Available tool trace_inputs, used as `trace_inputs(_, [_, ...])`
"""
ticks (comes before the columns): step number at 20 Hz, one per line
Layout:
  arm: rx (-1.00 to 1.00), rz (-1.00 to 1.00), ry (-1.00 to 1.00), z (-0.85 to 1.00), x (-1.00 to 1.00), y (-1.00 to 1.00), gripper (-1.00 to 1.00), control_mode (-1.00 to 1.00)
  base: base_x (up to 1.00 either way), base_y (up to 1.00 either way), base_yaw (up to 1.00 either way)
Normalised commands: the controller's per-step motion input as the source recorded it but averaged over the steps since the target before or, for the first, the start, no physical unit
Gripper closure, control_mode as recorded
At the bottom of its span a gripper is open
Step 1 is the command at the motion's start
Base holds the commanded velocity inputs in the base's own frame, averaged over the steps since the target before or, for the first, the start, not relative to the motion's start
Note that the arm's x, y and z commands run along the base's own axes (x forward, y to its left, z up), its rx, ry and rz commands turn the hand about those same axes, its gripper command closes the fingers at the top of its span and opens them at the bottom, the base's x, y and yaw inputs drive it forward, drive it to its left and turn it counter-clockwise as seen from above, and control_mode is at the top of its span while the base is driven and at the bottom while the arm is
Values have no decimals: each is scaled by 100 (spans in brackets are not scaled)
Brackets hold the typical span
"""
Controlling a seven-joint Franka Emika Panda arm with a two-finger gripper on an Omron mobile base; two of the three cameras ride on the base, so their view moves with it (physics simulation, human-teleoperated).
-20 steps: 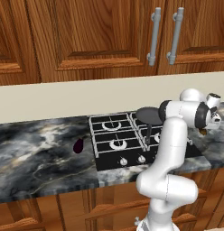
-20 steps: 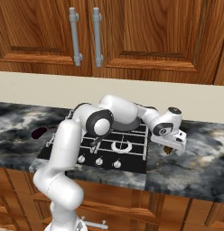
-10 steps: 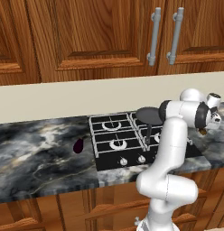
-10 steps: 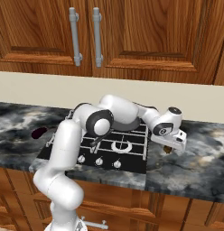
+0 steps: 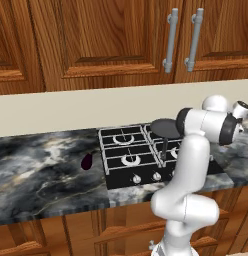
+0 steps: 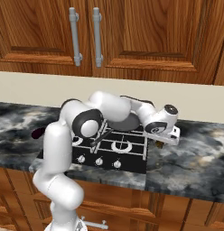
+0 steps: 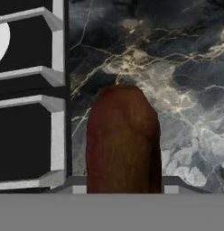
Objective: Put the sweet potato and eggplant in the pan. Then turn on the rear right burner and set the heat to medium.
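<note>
My gripper (image 7: pixel 123 187) is shut on the sweet potato (image 7: pixel 123 140), an orange-brown oblong lump that is held above the marble counter just right of the stove. In the right base view the gripper (image 6: pixel 161 143) hangs low over the counter with the sweet potato (image 6: pixel 159 145) under it. The eggplant (image 5: pixel 87 161), a dark purple oval, lies on the counter left of the stove and is the eggplant (image 6: pixel 37 133) at the far left in the right base view. The pan (image 5: pixel 165 127), also the pan (image 6: pixel 123 122), sits over the rear right burner and covers it, its handle pointing to the front.
The black stove (image 5: pixel 131 160) has grate bars and a row of knobs (image 5: pixel 146 177) along its front. Its grate edge (image 7: pixel 57 113) runs close beside the sweet potato. Wooden cabinets (image 5: pixel 121 40) hang above the beige backsplash. My arm arches over the stove.
The arm has moved left toward the stove with the sweet potato. The fingers have drawn in on the sweet potato. The eggplant and the pan have not moved.
</note>
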Motion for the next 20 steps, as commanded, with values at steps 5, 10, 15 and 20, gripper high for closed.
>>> trace_inputs(5, [0,16,-16,32,1,97,100,-100,0,0,0])
trace_inputs(10, [-3,9,-7,52,24,78,100,-100,0,0,0])
trace_inputs(15, [-5,2,0,46,14,52,100,-100,0,0,0])
trace_inputs(20, [-1,0,0,12,17,39,100,-100,0,0,0])
